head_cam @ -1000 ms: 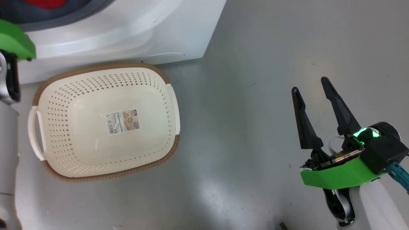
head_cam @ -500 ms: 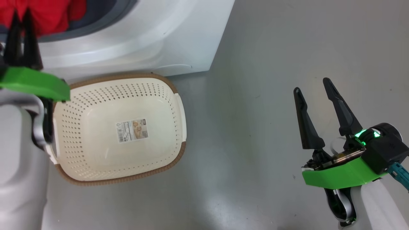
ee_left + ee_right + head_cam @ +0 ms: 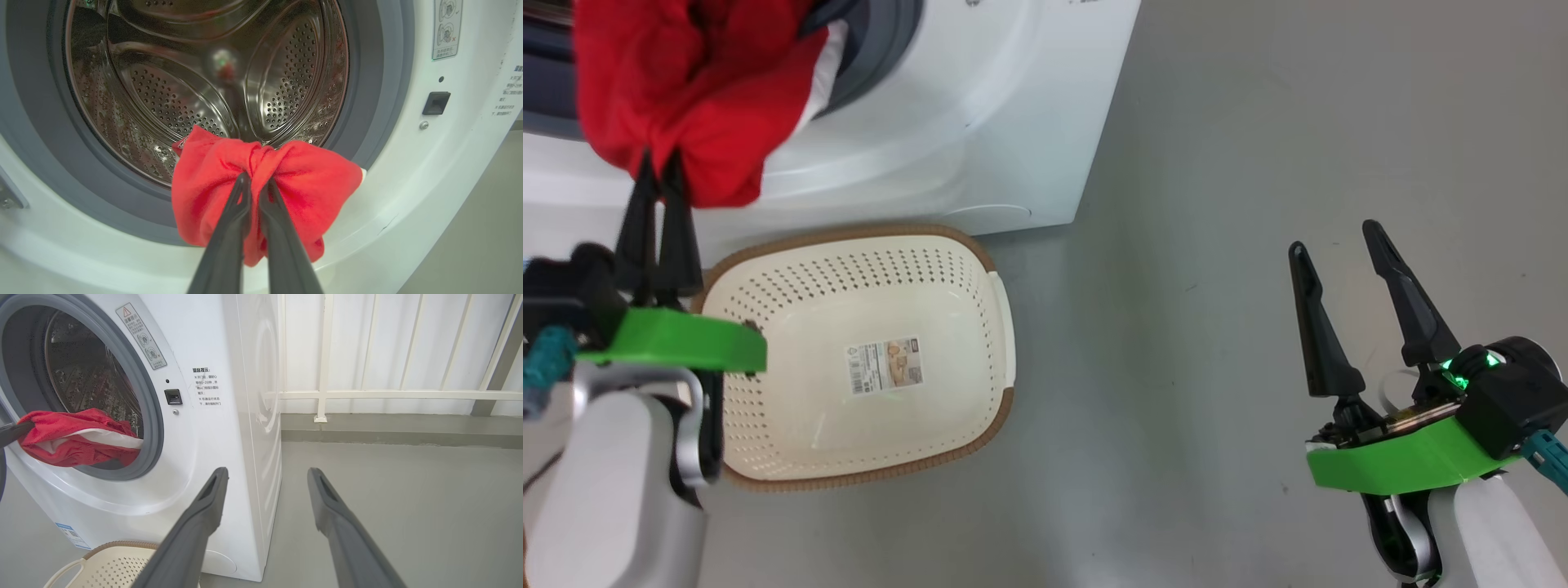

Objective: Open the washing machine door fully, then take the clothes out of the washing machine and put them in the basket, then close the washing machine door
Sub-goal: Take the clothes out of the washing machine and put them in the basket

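My left gripper is shut on a bunch of red clothes in front of the washing machine mouth. In the left wrist view its fingers pinch the red bundle before the lower grey ring; the steel drum behind looks bare. The right wrist view has the red clothes with a white piece trailing over the ring. The cream basket sits on the floor below the mouth. My right gripper hangs open over bare floor, far right. The washing machine door is out of view.
Grey floor spreads to the right of the machine. A white railing and wall stand behind it. The basket rests against the machine's front, near its right corner. My right gripper points past that corner.
The head camera has shifted. My left gripper has drawn back out of the drum mouth into view, pulling the red clothes with it. The right gripper has stayed as it was.
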{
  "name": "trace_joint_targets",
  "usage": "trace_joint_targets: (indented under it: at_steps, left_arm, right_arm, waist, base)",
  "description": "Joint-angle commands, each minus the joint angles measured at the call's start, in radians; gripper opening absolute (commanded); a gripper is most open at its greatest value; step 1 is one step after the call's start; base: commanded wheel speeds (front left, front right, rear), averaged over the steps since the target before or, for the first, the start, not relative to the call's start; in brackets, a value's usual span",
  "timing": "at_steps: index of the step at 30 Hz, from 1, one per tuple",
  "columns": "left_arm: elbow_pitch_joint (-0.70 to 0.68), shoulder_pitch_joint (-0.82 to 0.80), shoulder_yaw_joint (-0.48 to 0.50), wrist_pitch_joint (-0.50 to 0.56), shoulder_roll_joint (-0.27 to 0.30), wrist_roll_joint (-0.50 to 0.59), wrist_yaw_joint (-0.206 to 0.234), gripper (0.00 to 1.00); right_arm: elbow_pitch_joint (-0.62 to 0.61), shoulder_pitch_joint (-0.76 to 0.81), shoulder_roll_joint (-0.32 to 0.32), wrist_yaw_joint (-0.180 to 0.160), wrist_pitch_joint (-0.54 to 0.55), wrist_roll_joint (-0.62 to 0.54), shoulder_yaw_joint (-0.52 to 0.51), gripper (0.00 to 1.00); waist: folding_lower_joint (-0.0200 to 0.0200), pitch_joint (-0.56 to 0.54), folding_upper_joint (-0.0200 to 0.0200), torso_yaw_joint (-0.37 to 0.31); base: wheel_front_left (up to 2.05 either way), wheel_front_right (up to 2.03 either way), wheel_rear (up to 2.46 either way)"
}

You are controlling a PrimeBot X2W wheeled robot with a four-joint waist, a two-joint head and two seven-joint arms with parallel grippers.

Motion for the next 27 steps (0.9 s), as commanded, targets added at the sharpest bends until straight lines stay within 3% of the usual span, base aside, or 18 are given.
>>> trace_joint_targets:
  at_steps: [1,27]
  left_arm:
    - [-0.037,0.025,0.031,-0.008,0.027,0.006,0.008,0.00]
    - [-0.275,0.316,0.009,-0.008,-0.084,0.056,0.004,0.00]
  right_arm:
    - [-0.024,0.015,-0.005,0.006,-0.006,-0.002,0.019,1.00]
    - [-0.010,0.084,-0.005,0.006,-0.006,0.007,-0.023,1.00]
  waist:
    - [0.0000,-0.013,-0.0001,0.005]
    - [0.0000,-0.153,-0.0001,0.051]
  base:
    - [0.00,0.00,0.00]
    - [0.00,0.00,0.00]
